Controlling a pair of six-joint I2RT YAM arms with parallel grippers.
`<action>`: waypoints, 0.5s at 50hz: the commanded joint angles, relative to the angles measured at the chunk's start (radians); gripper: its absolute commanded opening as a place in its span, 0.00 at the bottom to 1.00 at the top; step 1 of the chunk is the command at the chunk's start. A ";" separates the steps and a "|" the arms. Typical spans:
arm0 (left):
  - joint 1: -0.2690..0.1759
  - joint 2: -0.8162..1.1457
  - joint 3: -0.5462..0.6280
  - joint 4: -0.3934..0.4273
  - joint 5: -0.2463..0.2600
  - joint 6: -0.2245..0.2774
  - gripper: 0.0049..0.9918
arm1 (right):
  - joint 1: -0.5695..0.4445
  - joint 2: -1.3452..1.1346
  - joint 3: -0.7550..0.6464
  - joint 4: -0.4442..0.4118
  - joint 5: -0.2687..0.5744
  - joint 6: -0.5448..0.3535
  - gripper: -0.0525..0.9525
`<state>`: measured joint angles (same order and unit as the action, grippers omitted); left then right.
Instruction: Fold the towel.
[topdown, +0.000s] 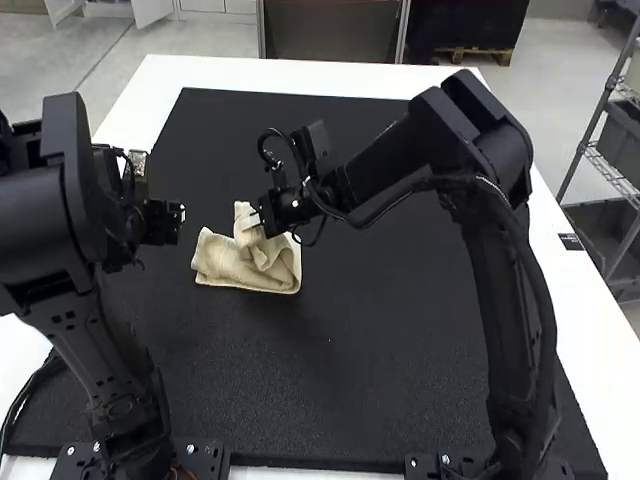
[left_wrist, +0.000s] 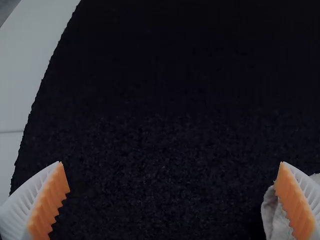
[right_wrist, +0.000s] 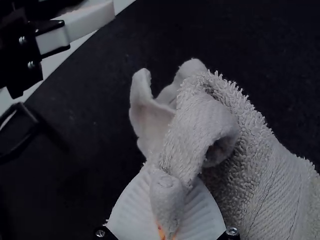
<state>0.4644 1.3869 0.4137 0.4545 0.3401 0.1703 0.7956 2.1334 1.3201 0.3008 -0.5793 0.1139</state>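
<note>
**Right gripper (right_wrist: 169, 200) clenched on a gathered ridge of towel (topdown: 240, 268)**

The right gripper's ribbed fingers pinch a rumpled ridge of the cloth, with loose flaps standing up beyond the grip. The towel lies bunched rather than spread, part of it flat and part heaped toward that gripper.

Its looped pile and limp folds suggest something light and soft, unlikely to slip or be harmed by a firm squeeze. The likelier nuisance is the cloth's floppiness: lifted by this one ridge, it would probably sag and crease again. A hold on a corner or along a hem, taking only the layers meant to move, should serve folding better. The flat end nearer the left arm looks a sensible second hold, so that the two grippers could draw the cloth out before any neat fold.

Beneath it is the black mat (topdown: 370, 330), whose rough surface may drag at the pile. The left gripper (left_wrist: 171, 164) has its fingers spread wide with nothing between them, near the towel's flat end. Around the mat runs the white table (topdown: 590, 310).
</note>
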 joint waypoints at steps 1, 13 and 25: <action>-0.001 0.003 0.002 0.009 0.002 -0.008 0.98 | 0.024 0.011 0.045 0.001 -0.007 0.010 0.03; 0.000 0.003 0.004 0.009 0.002 -0.008 0.98 | 0.036 0.045 0.087 -0.005 -0.007 0.012 0.03; 0.005 0.003 0.005 0.009 0.002 -0.006 0.98 | 0.036 0.077 0.122 -0.003 -0.007 0.020 0.33</action>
<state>0.4644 1.3869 0.4137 0.4541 0.3401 0.1703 0.8181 2.2021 1.4025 0.2878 -0.5793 0.1234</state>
